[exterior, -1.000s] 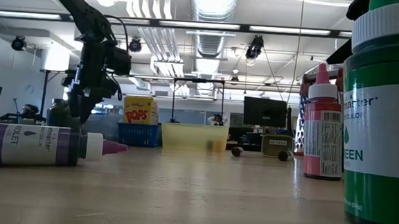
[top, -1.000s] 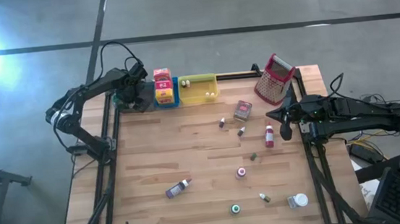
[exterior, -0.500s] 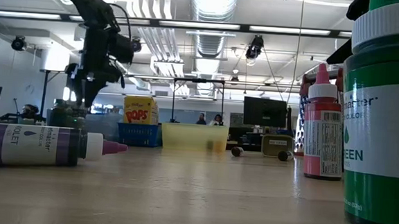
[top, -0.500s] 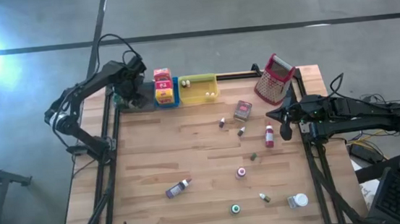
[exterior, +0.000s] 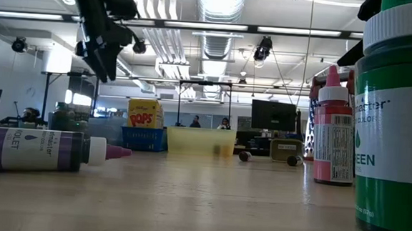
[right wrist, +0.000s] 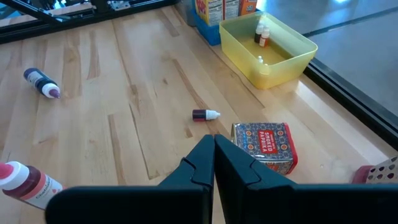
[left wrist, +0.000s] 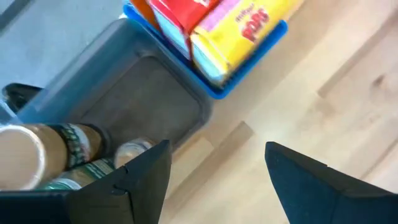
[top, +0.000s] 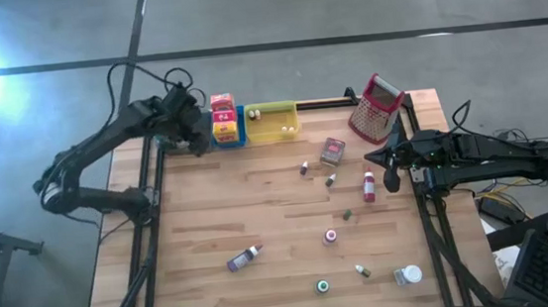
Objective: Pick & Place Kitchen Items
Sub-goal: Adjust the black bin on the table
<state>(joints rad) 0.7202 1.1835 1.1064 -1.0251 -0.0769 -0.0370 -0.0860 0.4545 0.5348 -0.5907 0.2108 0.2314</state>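
Table (top: 200, 220) of pale wood carries three trays along its far edge, with the grey tray (left wrist: 134, 93) at the left end as the landmark: the blue tray (top: 230, 137) of boxes stands touching it, the yellow tray (top: 274, 132) just beyond that. Left gripper (top: 191, 133) hangs raised over the grey tray, fingers spread and empty; a few jars (left wrist: 37, 152) already lie in that tray's near end, directly below the fingers in the left wrist view. Right gripper (top: 391, 175) waits well away from the grey tray, at the table's opposite edge, fingers pressed together on nothing.

Loose items remain well clear of the grey tray, scattered toward the right arm. The purple bottle (top: 244, 258) is likely the one the left arm reaches most easily: it lies on its side nearer the table's front edge, well apart from the tray, its long axis running slantwise across the table, pale cap pointing toward the right arm's side. A grip would probably go across that axis. The red bottle (top: 368, 187) lies just beside the right gripper, long axis running front to back, cap end toward the far edge. The spice tin (top: 331, 150), the white-lidded jar (top: 409, 275) and the tiny bottles sit closer to the right arm than to the grey tray
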